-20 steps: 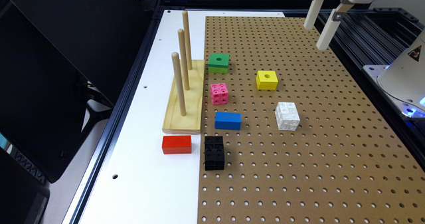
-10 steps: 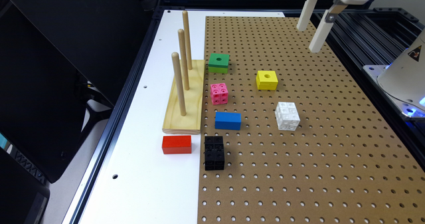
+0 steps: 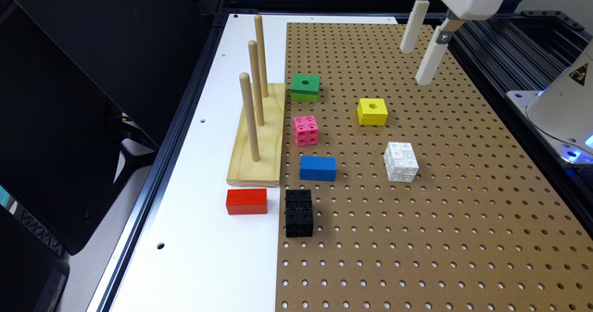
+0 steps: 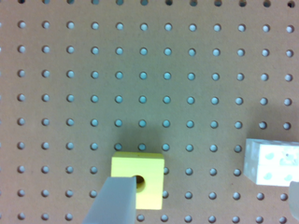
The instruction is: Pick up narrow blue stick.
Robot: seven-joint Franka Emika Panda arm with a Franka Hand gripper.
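The narrow blue stick lies flat on the brown pegboard, between the pink cube and the black cube. My gripper hangs high over the far part of the board, well away from the stick, toward the exterior view's right. In the wrist view the gripper is open, with one finger over the yellow holed block and nothing held.
A wooden base with three upright pegs stands beside the stick. Around it are a red block, a green holed block, a yellow holed block and a white cube. The robot base is at the right edge.
The gripper has moved toward the exterior view's left and slightly lower, still open. The blocks have not moved.
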